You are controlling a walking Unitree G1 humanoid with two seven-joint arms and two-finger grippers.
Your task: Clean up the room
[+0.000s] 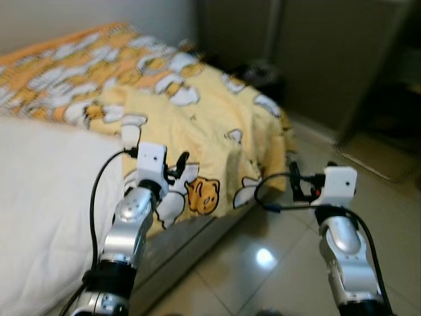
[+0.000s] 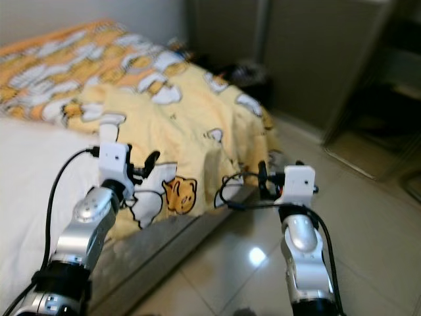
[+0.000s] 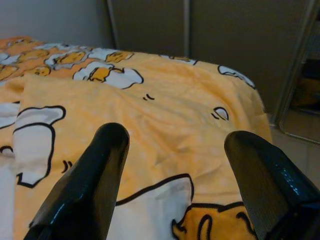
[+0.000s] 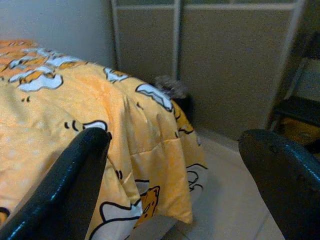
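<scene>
Hovering over the yellow blanket (image 1: 197, 125) draped off the bed (image 1: 39, 191), left hand (image 3: 175, 165) gapes wide and empty, right hand (image 4: 175, 165) likewise over the floor (image 1: 276, 263) beside it.

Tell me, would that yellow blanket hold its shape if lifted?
Probably not. The blanket drapes in soft folds over the bed edge, so it looks floppy. It likely sags and trails, and seems fairly light.
</scene>
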